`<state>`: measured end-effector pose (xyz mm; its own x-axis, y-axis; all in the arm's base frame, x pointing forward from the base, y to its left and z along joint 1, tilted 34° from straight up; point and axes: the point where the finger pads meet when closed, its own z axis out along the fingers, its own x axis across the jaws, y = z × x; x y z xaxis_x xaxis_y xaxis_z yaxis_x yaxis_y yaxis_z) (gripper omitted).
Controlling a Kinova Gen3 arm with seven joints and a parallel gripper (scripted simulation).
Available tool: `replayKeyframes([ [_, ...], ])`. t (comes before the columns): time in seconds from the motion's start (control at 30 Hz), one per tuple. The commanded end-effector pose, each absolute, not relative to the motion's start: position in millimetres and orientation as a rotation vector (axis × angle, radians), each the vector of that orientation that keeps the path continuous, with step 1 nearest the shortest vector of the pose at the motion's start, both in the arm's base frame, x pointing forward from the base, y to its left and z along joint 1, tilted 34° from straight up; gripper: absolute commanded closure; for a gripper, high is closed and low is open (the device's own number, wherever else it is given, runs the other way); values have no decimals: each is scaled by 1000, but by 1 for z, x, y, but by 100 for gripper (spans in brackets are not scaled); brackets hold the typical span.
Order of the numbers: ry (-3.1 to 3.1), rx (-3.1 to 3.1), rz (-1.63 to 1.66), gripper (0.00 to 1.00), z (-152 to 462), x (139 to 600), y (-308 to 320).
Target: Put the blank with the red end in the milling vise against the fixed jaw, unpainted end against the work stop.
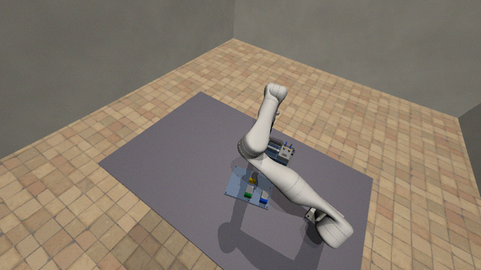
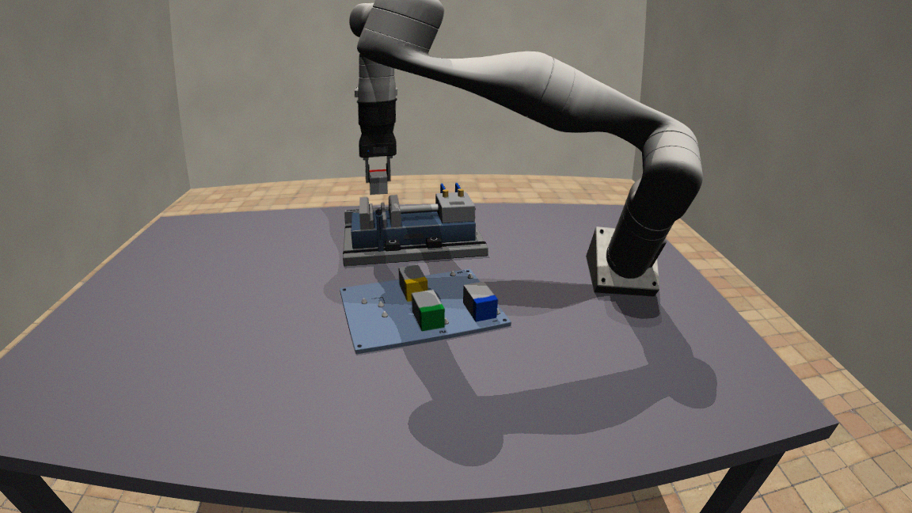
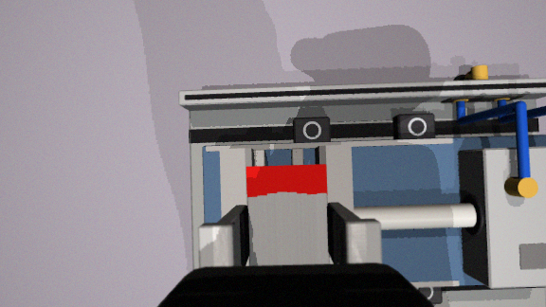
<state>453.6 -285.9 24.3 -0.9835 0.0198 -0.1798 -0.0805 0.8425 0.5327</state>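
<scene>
Standing near on the blue plate [image 1: 235, 189] [image 2: 376, 335] are green, blue and yellow-ended blanks; beyond, above the vise's [image 2: 414, 229] [image 3: 403, 175] left part, the pincer [image 2: 378, 175] [image 3: 287, 225], partly open, grips the red-ended blank [image 2: 378, 182] [image 3: 288, 227].

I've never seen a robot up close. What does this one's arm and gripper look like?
The arm is smooth, rounded, pale grey, with thin seam rings. The gripper has a black body and two pale grey fingers with dark inner faces.
</scene>
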Motion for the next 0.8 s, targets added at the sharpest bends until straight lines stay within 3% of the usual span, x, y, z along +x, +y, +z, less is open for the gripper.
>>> replayKeyframes([
  [0.0,2841,-47,830,100,26,454,-286],
  [0.77,2839,-46,828,100,3,458,-271],
])
